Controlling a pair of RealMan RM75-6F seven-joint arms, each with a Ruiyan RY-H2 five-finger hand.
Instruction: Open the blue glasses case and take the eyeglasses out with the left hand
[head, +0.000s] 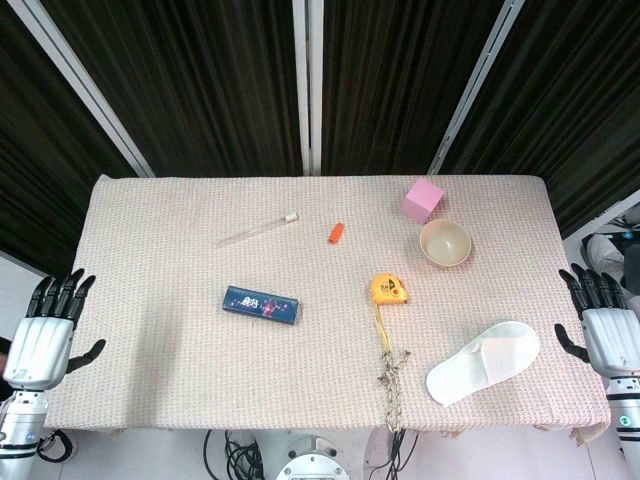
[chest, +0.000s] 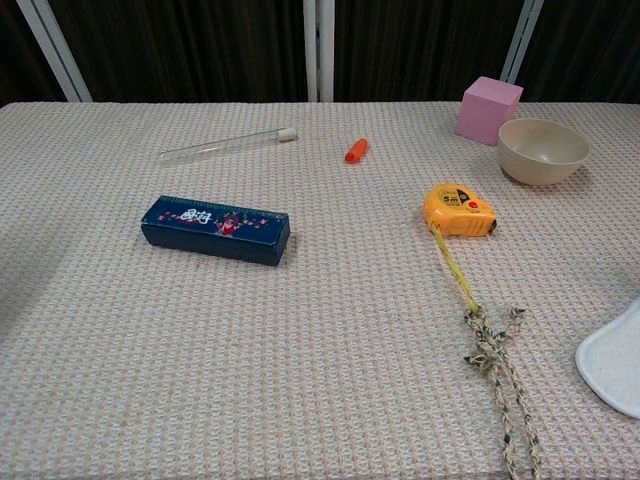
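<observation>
The blue glasses case (head: 262, 304) lies closed on the table, left of centre; the chest view shows the glasses case (chest: 215, 229) as a long dark-blue box with a printed lid. No eyeglasses are visible. My left hand (head: 48, 331) hovers off the table's left edge, fingers straight and apart, holding nothing, well left of the case. At the right edge my right hand (head: 602, 323) is also spread with nothing in it. Neither hand appears in the chest view.
On the cloth-covered table (head: 160, 380) lie a glass test tube (head: 257, 231), an orange cap (head: 336, 233), a pink cube (head: 422, 200), a beige bowl (head: 445, 243), a yellow tape measure (head: 388, 290), a knotted rope (head: 390, 375) and a white slipper (head: 483, 361).
</observation>
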